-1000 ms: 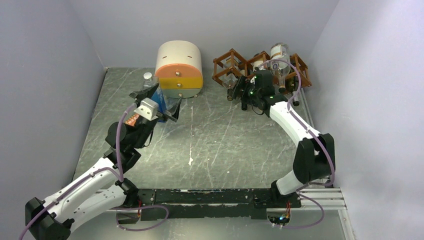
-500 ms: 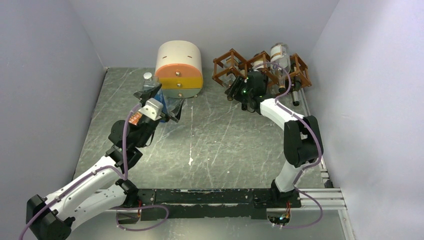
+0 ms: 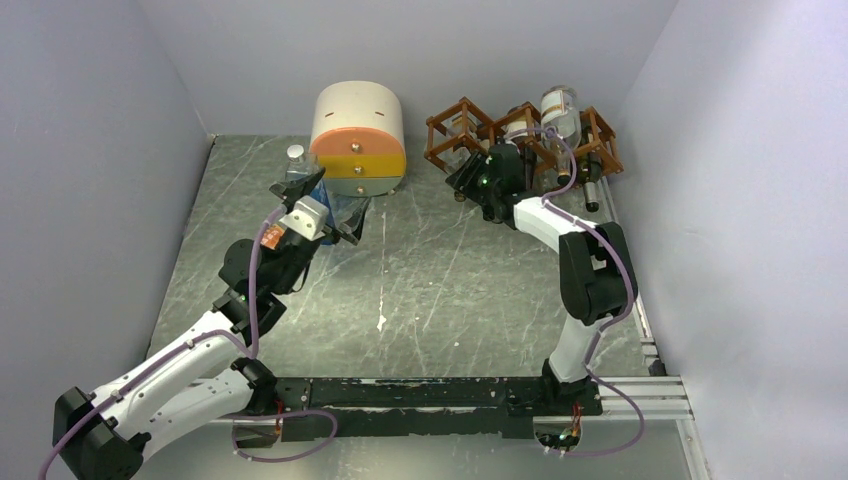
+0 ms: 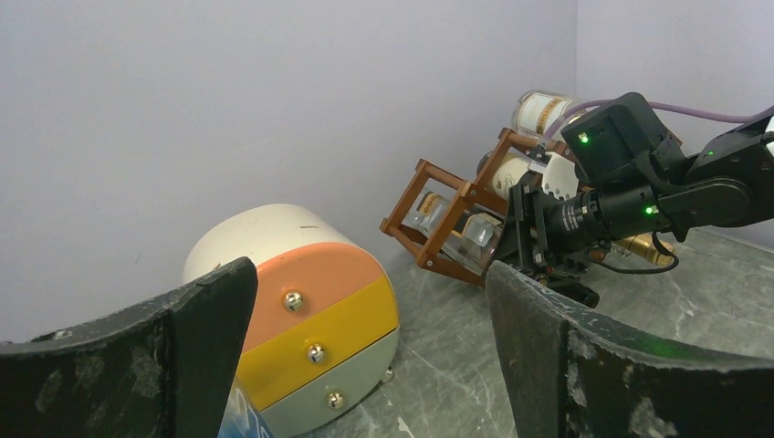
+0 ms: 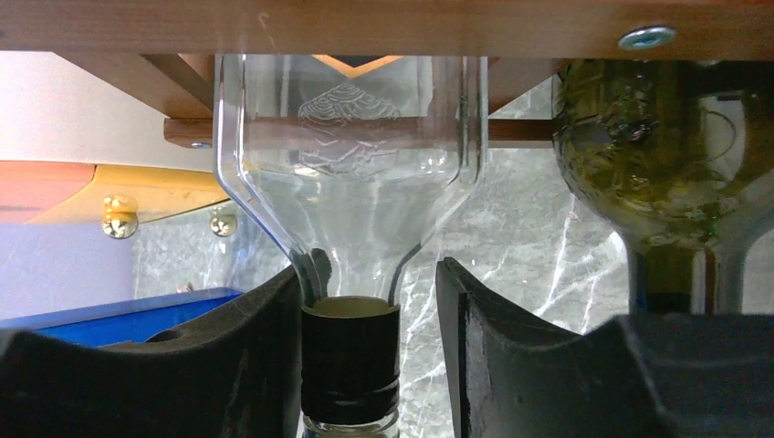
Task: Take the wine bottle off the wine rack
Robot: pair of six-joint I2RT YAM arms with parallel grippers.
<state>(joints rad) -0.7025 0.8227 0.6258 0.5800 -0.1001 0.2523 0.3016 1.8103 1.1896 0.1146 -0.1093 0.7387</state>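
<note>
The right end effector [image 5: 368,274] has advanced to the rack [image 3: 462,120], upper right, part-open astride the bottle [image 5: 351,155] neck; clamp next.

The wine rack [image 3: 445,113], a reddish-brown wooden lattice of diamond-shaped open cells, stands upright at the far right corner of the table [image 3: 420,270]. The wine bottle [image 5: 351,173], clear glass with a dark band round its neck, lies on its side in one cell. Its neck juts out of the frame.

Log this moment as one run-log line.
right fingers: open, straddling black-capped neck of clear glass bottle | bottle: in reddish-brown wooden lattice rack | left fingers: open, empty
</note>
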